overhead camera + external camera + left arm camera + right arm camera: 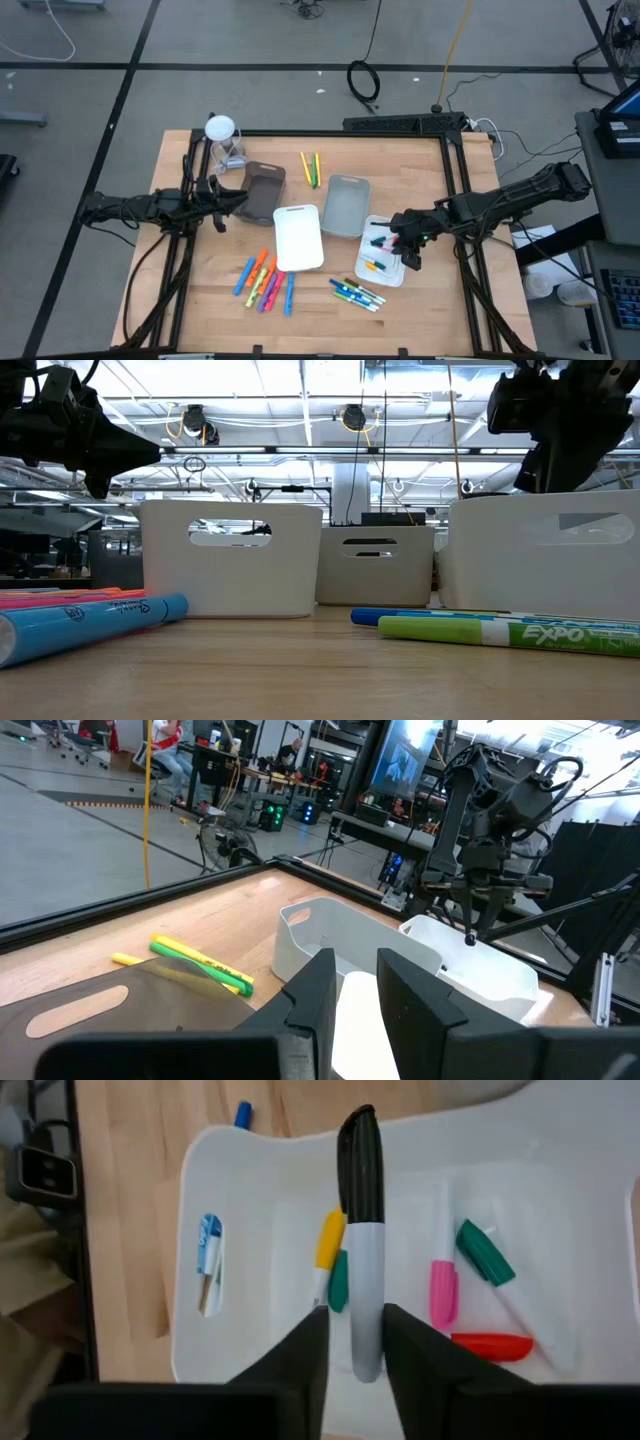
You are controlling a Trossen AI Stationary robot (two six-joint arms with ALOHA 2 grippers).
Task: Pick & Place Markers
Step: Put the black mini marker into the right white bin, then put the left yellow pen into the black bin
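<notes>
My right gripper [356,1342] hangs over the white tray [392,278] at the table's right, pointing steeply down. A marker with a black cap and grey barrel [363,1230] stands between its fingers, over the tray. A sliver of tray shows between the barrel and one finger. Yellow, green, pink and red markers [443,1290] lie in that tray. More markers lie on the table in groups [265,282] [356,293] [310,166]. My left gripper [222,200] waits level at the left by the brown tray [264,190], its fingers a narrow gap apart and empty. My right gripper has the black-capped marker's grey barrel [366,1320] between its fingers, which come from above, slanting down, and lie along the marker. A gap shows beside one finger [312,1348]. Whether the other finger [402,1348] still touches the barrel I cannot tell.
A white tray [298,238] and a grey tray [347,206] stand mid-table between the arms. A clear object with a round white top [221,131] stands at the far left corner. A dark frame [455,150] runs along the table's far and side edges.
</notes>
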